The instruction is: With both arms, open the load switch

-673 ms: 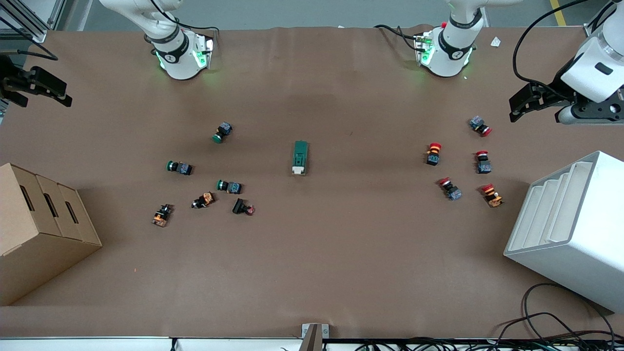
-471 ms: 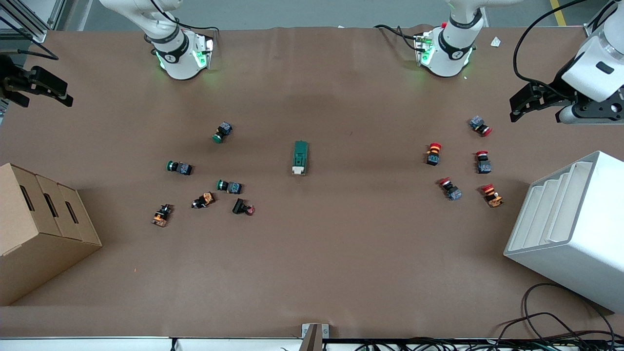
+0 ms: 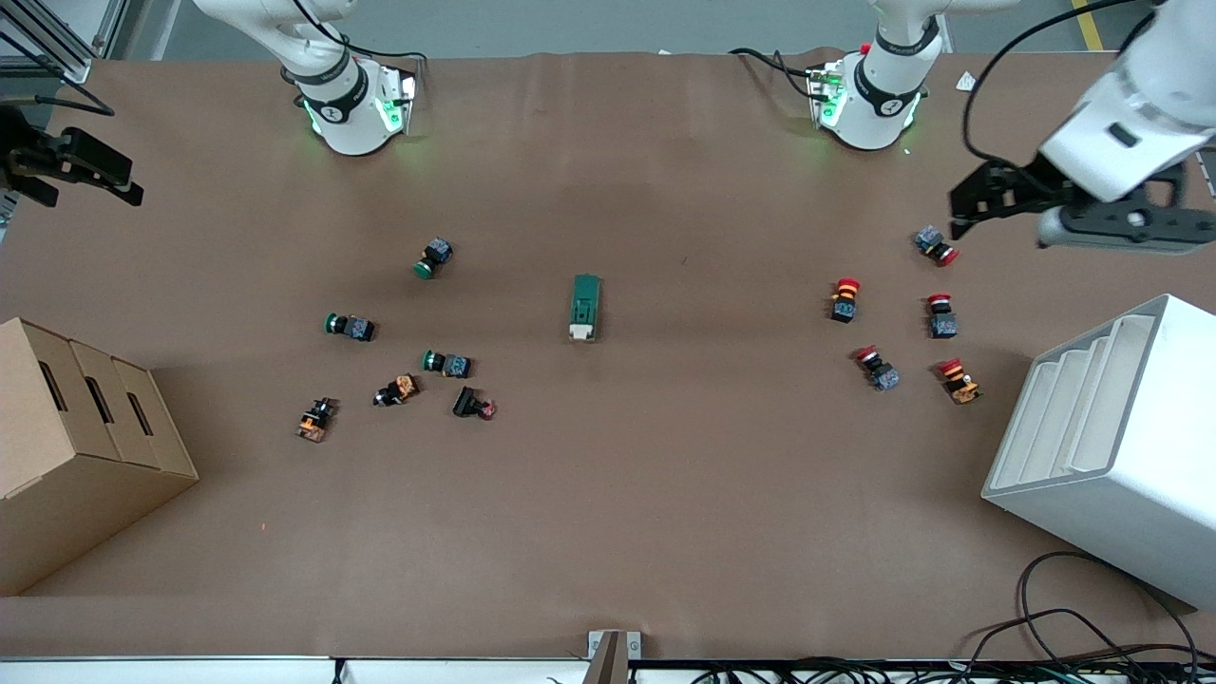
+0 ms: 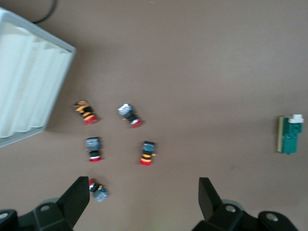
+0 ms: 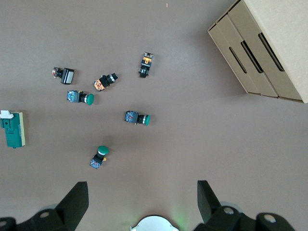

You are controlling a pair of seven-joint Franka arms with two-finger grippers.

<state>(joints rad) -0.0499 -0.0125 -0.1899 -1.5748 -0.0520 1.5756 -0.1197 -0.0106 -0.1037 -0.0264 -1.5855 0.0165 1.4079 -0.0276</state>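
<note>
Left gripper (image 3: pixel 961 204) up over red buttons (image 3: pixel 845 296), fingers spread, well short of load switch (image 3: pixel 585 307). Right gripper (image 3: pixel 119 180) parked wide open, waiting.

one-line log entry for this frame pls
load switch: mid-table, untouched | left gripper: open, over red buttons | right gripper: open, waiting at its table end
</note>
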